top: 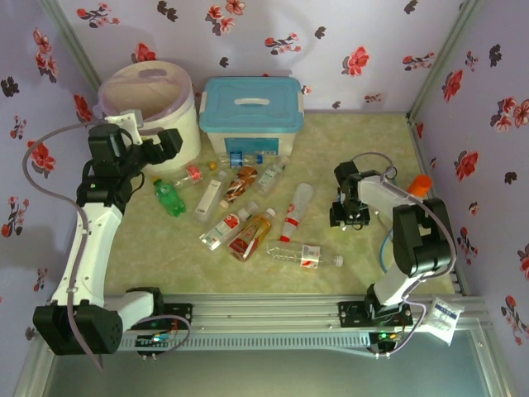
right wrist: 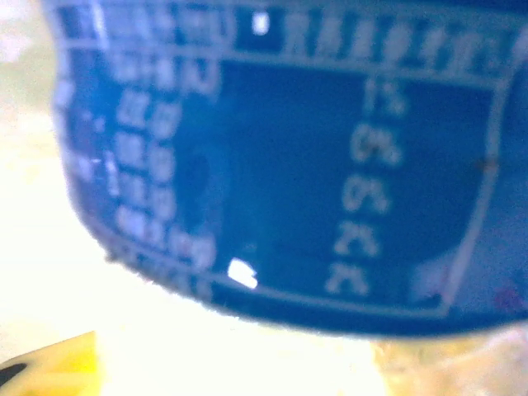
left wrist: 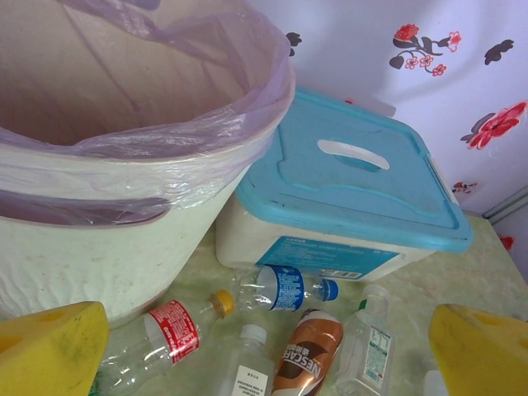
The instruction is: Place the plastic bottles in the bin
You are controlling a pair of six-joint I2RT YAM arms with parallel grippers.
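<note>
Blue-labelled bottle [right wrist: 280, 181] close, box [top: 250, 107] beside bin [top: 180, 132]

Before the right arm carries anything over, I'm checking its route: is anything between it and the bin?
Yes. The left gripper hovers open in front of the bin, the blue-lidded box stands beside it, and loose bottles lie across the table between.

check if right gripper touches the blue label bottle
Cannot tell: the right wrist view blurs the blue label bottle; from above the right gripper covers it.
</note>
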